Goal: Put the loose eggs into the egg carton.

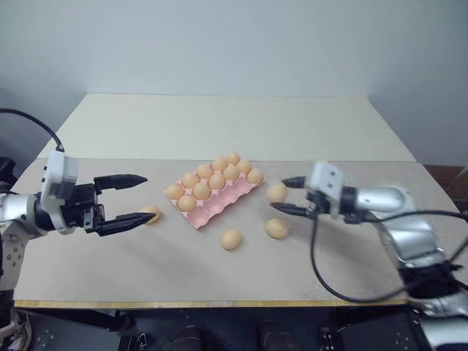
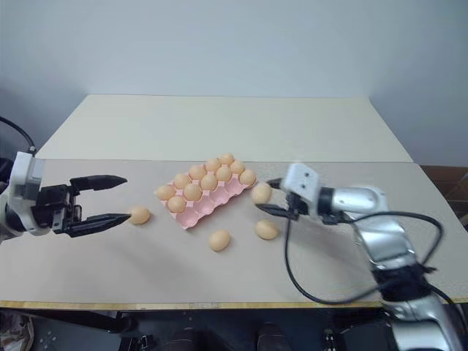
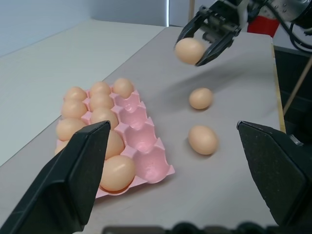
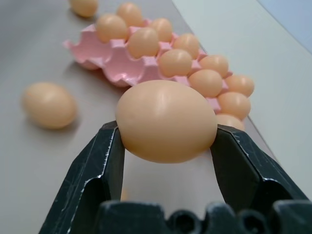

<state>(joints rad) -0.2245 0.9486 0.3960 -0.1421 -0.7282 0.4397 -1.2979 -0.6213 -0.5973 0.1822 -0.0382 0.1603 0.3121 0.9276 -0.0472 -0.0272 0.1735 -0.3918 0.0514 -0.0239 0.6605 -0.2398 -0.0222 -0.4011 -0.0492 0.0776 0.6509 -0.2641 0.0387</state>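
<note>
Pale grey wall stands behind a cream tabletop (image 1: 219, 121), and nearer me lies a grey-beige board (image 1: 146, 263) on which everything sits.

On that board the egg carton (image 1: 219, 203) lies at a slant, a pink moulded tray without a lid. Eleven eggs fill its two far rows and the right end of its near row; the other near cups (image 3: 141, 139) are bare pink.

Taking the carton as the clock's middle in my head view, one loose egg (image 1: 231, 239) lies on the board at about 6 o'clock, a second (image 1: 276, 229) at about 4 o'clock, both apart from the tray and from each other. A third (image 1: 151, 213) rests at about 9 o'clock, near the tray's left end.

My right gripper (image 1: 281, 196) is closed partway on the fourth egg (image 4: 165, 122), one black finger pressed on each side of it, holding it above the board just off the carton's right end, at about 3 o'clock.

My left gripper (image 1: 139, 199) hangs with its jaws spread wide and nothing in them; the egg at 9 o'clock lies on the board well below its nearer finger (image 1: 121, 223).
</note>
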